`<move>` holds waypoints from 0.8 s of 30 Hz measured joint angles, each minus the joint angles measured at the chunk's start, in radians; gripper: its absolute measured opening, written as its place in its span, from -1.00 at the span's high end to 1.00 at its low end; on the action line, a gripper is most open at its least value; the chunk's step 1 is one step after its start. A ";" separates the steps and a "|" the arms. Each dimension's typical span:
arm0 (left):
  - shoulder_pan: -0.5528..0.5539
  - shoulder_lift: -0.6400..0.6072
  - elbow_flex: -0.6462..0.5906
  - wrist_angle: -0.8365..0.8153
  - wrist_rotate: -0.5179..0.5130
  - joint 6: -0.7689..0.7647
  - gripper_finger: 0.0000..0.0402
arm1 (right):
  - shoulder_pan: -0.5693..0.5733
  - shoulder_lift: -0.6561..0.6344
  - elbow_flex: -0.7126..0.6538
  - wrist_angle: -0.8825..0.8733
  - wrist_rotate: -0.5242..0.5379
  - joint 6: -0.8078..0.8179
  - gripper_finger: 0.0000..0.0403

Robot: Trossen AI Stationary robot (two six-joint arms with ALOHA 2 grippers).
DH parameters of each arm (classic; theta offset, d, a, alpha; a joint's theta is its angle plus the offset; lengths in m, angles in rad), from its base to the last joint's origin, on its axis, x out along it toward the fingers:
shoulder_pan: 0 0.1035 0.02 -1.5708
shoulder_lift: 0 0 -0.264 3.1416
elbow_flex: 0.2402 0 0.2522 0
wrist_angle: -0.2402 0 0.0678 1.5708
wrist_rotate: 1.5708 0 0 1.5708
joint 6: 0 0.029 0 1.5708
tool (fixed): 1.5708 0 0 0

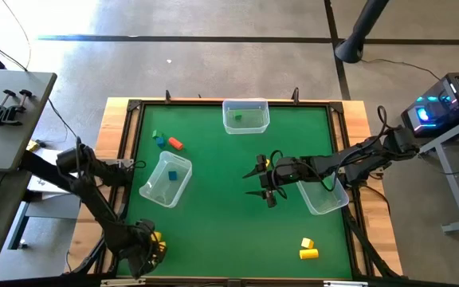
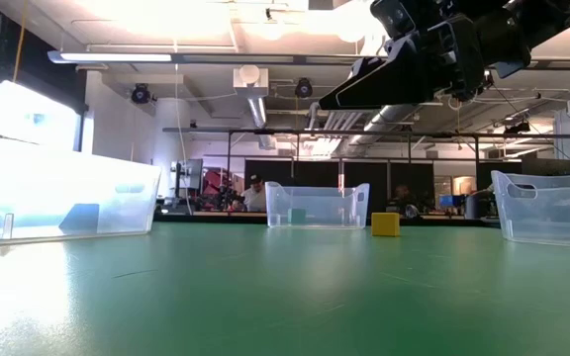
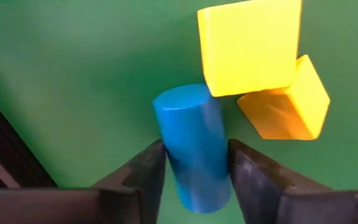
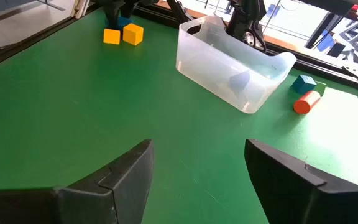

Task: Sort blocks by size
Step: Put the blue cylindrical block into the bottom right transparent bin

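open-plan robotics lab, exposed ceiling ducts (image 2: 255, 99), workstations, people seated behind

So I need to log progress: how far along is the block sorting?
Partly done. A green block and a blue block already lie in bins. The left pincer straddles a blue cylinder beside two yellow blocks. Loose pieces remain, including an orange cylinder. The right pincer hovers open.

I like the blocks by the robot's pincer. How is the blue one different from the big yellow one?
The blue block is a round cylinder; the yellow block is a flat-sided cube. The blue block sits between the left pincer's fingers; the yellow block lies just beyond them, outside the pincer. Both are plain, single-coloured pieces on the green mat.
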 joint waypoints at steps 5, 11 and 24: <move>-0.023 0.015 0.004 0.000 -0.011 0.042 0.52 | 0.000 0.000 0.000 -0.009 0.000 0.016 -0.23; -0.046 0.008 0.003 -0.002 -0.004 0.126 0.59 | 0.000 0.000 0.000 -0.010 0.000 0.016 -0.23; -0.026 -0.271 0.018 -0.066 -0.181 0.127 0.60 | 0.000 0.000 0.000 -0.015 0.032 0.022 -0.23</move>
